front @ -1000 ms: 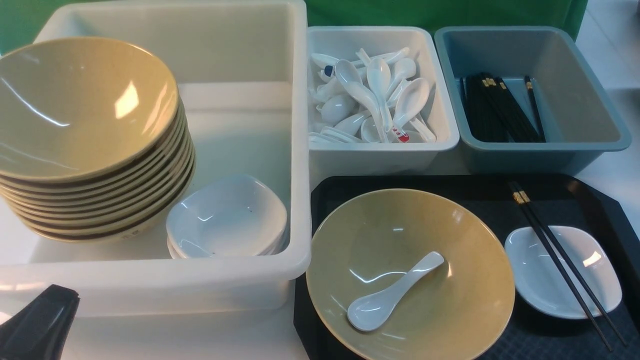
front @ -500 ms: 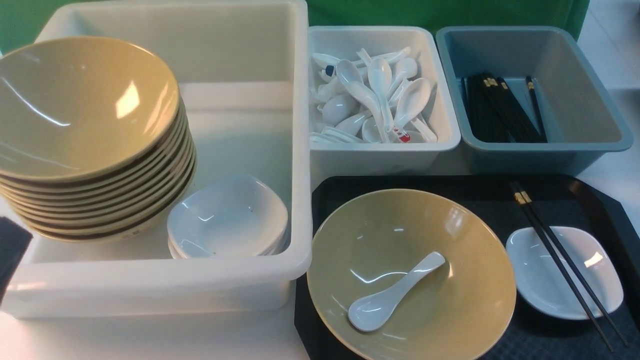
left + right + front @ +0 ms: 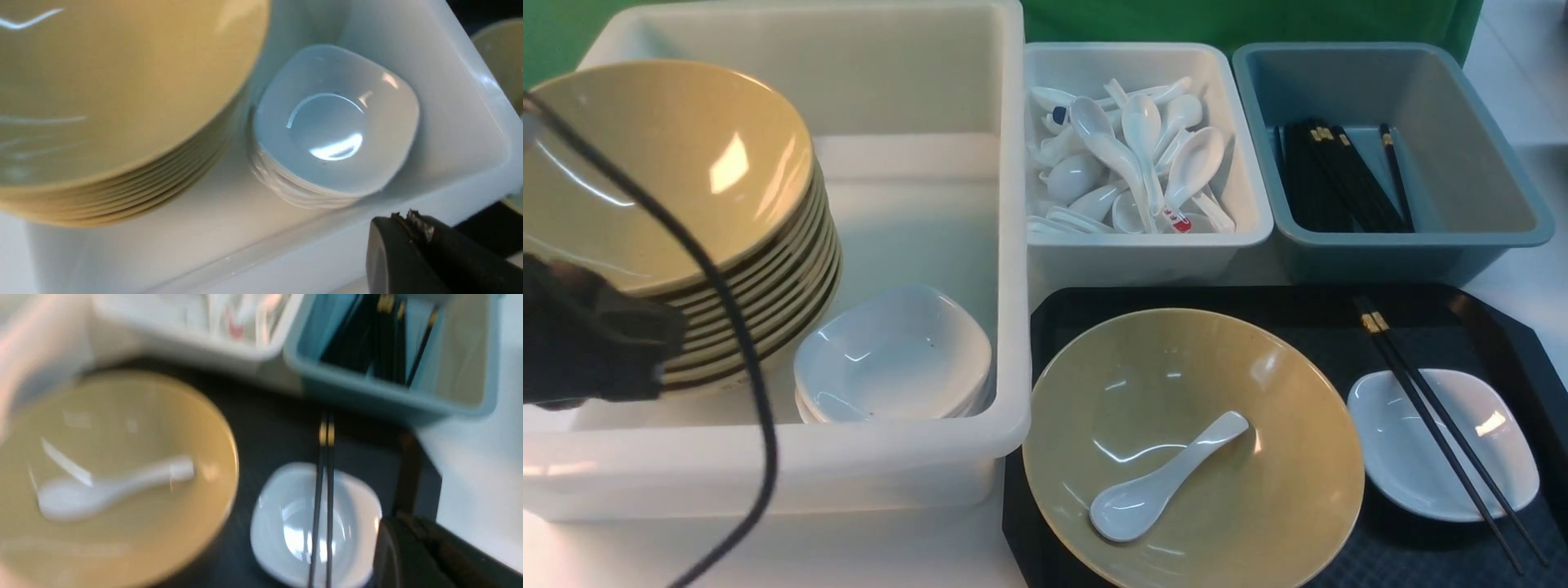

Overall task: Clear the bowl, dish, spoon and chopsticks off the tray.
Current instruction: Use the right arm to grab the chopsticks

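Observation:
The tan bowl [image 3: 1258, 498] sits on the black tray [image 3: 1298, 310] with the white spoon [image 3: 1160, 482] lying inside it. To its right the small white dish [image 3: 1405, 457] carries the black chopsticks [image 3: 1437, 425] across its top. My right gripper [image 3: 402, 522] is shut and empty; it is high above the tray, well away from the dish [image 3: 286, 522] and the chopsticks [image 3: 322, 490], touching neither. My left arm [image 3: 596, 343] is in front of the stacked bowls. My left gripper [image 3: 408, 216] is shut and empty at the big tub's near wall.
The big white tub [image 3: 931, 441] holds a stack of tan bowls [image 3: 662, 180] and a stack of white dishes [image 3: 890, 351]. Behind the tray stand a white tub of spoons [image 3: 1143, 237] and a grey-blue tub of chopsticks [image 3: 1462, 180]. A black cable [image 3: 727, 327] hangs across the left.
My left arm has risen from the lower left corner to in front of the bowl stack, bringing its cable into view. Nothing on the tray has moved.

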Robot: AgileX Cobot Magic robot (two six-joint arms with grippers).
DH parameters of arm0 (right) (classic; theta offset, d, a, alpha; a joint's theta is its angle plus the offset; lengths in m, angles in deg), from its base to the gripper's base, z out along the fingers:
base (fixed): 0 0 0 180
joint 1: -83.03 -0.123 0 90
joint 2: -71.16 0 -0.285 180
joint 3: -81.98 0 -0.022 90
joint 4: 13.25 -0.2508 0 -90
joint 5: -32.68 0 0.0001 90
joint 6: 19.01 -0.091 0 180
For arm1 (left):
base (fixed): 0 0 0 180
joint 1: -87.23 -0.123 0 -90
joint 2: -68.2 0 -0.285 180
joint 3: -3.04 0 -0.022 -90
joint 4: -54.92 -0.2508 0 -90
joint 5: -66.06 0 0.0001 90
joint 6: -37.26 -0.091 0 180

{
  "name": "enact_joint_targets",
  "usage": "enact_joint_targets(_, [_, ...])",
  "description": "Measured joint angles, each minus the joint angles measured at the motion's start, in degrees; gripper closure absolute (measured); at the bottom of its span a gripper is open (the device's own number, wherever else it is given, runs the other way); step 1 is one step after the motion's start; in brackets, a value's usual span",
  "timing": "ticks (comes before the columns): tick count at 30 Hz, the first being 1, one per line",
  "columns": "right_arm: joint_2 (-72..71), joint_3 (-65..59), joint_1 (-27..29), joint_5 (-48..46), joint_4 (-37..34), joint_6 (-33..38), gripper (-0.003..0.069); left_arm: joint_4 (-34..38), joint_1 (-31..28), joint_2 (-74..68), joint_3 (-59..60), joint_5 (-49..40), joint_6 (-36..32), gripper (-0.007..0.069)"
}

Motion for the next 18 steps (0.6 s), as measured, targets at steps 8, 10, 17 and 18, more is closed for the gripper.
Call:
enact_joint_targets(8, [16.3, 4.3, 0.0, -4.2, 0.1, 2.9, 0.0580, -2.7, 22.1, -13.5, -6.7, -0.9, -0.1, 0.0640])
enact_joint_targets(10, [20.4, 4.3, 0.0, -3.4, 0.2, 2.1, 0.0526, -2.7, 26.1, -15.6, -7.5, -0.2, -0.1, 0.0640])
enact_joint_targets(17, [33.3, 4.3, 0.0, 1.2, 1.1, 1.2, 0.0211, -2.7, 32.3, -18.7, -7.7, 0.4, -0.4, 0.0640])
enact_joint_targets(18, [35.4, 4.3, 0.0, 2.4, 1.7, 0.3, 0.0169, -2.7, 32.5, -18.8, -7.7, 0.3, -0.4, 0.0640])
